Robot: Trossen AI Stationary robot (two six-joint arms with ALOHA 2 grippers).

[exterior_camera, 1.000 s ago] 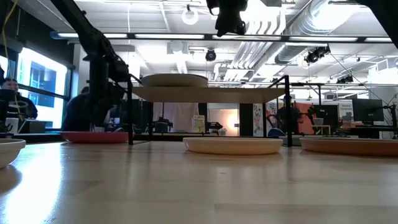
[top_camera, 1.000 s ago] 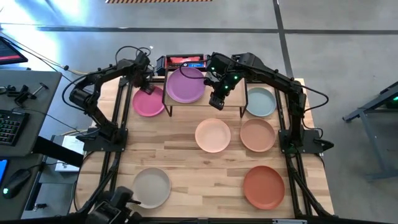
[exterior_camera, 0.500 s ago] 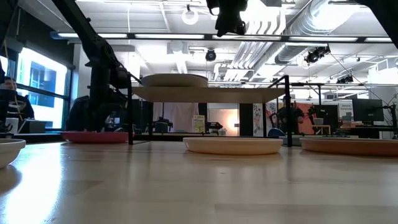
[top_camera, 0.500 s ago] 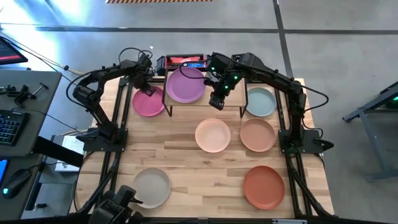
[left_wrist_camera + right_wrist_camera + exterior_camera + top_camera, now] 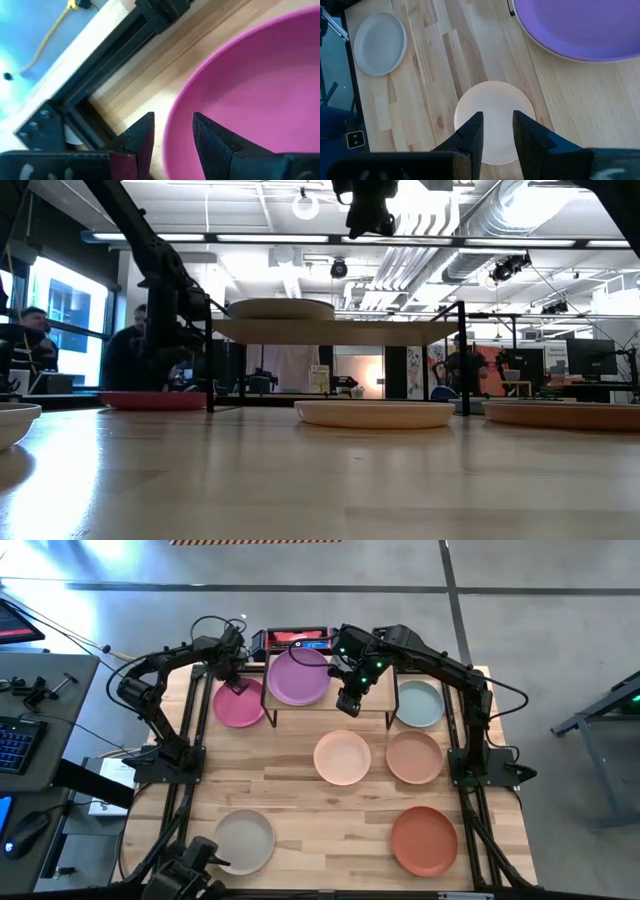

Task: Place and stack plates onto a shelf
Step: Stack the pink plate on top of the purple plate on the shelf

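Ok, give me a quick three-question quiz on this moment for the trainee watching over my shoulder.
1. True or false: the purple plate lies on the shelf.
2. Which plate's rim sits between the open fingers of the left gripper? A) the pink plate B) the grey plate C) the teal plate
3. Fill in: the right gripper is open and holds ____.
Key: 1 true; 2 A; 3 nothing.
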